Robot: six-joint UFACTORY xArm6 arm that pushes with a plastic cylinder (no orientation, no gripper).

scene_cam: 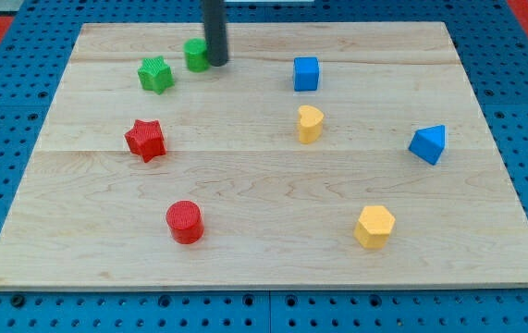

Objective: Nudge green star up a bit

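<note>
The green star (155, 74) lies on the wooden board (264, 250) near the view's top left. A second green block (196, 55), its shape partly hidden, sits just right of and above the star. My tip (215, 63) stands against the right side of that second green block, about a block's width to the right of the star and not touching it.
A red star (145, 140) and a red cylinder (185, 222) lie at the left. A blue cube (306, 73) and a yellow block (310, 123) lie in the middle. A blue triangular block (428, 144) and a yellow hexagon (374, 227) lie at the right.
</note>
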